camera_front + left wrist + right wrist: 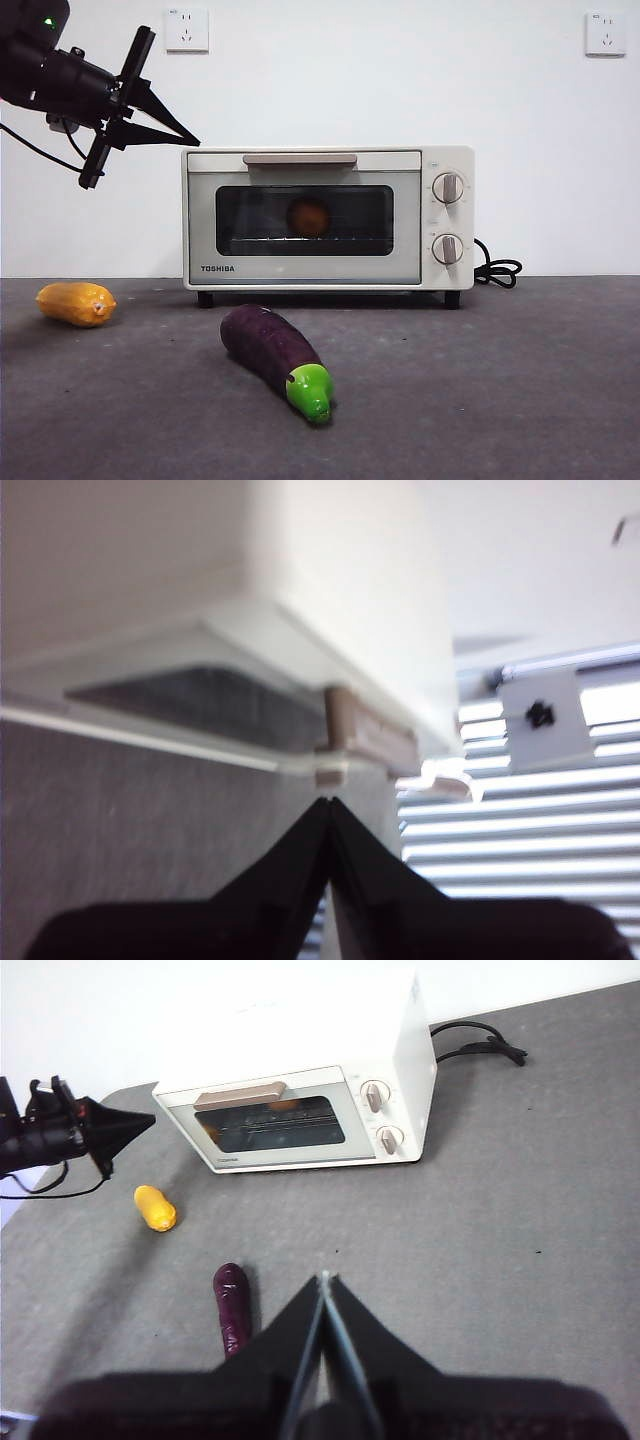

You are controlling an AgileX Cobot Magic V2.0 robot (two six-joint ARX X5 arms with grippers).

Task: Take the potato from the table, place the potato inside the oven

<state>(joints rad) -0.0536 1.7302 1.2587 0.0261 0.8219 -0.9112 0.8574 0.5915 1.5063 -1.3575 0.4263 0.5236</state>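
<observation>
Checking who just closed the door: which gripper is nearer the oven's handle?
Left. The left gripper hangs shut in the air just off the oven's upper corner, beside the handle. The right gripper is shut, back over the table, high up.

A: Front camera?
B: Low at the desk [520, 400] edge, facing the oven [327, 218] door closely.
A: Wrists?
B: Right looks down from high; left sits tight against the oven, their shared landmark
</observation>
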